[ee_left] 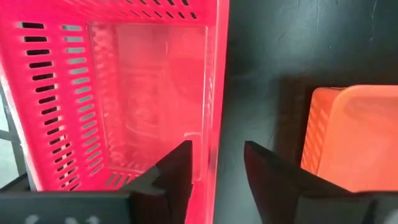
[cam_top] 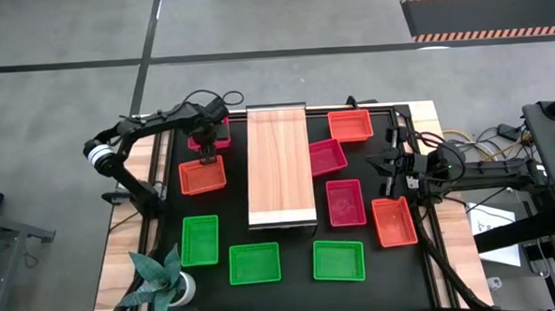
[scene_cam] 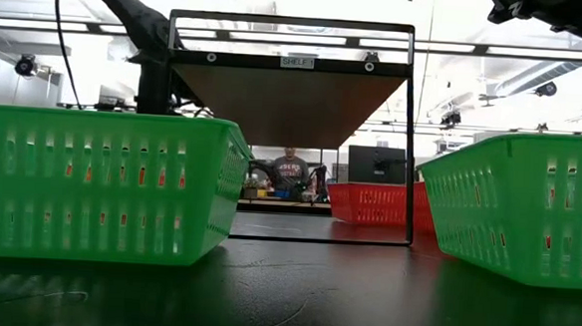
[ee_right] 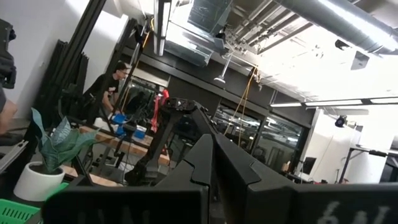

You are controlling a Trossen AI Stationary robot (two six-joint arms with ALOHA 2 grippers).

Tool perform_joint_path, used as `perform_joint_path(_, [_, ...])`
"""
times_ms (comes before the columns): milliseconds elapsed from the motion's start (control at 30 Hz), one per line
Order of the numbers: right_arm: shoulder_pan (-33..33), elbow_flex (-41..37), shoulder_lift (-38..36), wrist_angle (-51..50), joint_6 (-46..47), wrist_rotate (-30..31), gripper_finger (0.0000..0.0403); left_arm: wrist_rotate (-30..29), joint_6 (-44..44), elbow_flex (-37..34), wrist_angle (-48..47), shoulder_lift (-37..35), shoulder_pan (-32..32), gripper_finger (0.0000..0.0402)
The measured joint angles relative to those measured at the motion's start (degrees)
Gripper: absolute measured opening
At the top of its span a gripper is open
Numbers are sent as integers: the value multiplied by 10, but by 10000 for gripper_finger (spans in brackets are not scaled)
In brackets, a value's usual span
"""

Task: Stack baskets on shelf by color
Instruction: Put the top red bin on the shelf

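We found the left gripper (ee_left: 214, 163) open astride the near wall of a crimson-pink basket (cam_top: 209, 133), left of the shelf (cam_top: 279, 165). An orange-red basket (cam_top: 202, 176) lay just beside it. Beyond the shelf, the right gripper (cam_top: 388, 163) hung shut.

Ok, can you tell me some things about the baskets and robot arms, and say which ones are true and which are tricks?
1. The shelf has no baskets on it. True.
2. The left gripper straddles a green basket's wall. False: it is the pink basket beside the orange basket.
3. Three green baskets sit along the table edge by the plant. True.
4. The right gripper carries a basket. False: its fingers are shut, holding nothing.
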Motion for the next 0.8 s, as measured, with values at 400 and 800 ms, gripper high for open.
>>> perform_joint_path(400, [0,0,0,1,-2,0,9,-21,-2,2,-2,-6,0,7])
perform_joint_path(800, [0,0,0,1,-1,0,9,-119,-8,12,-43,-71,-23,1])
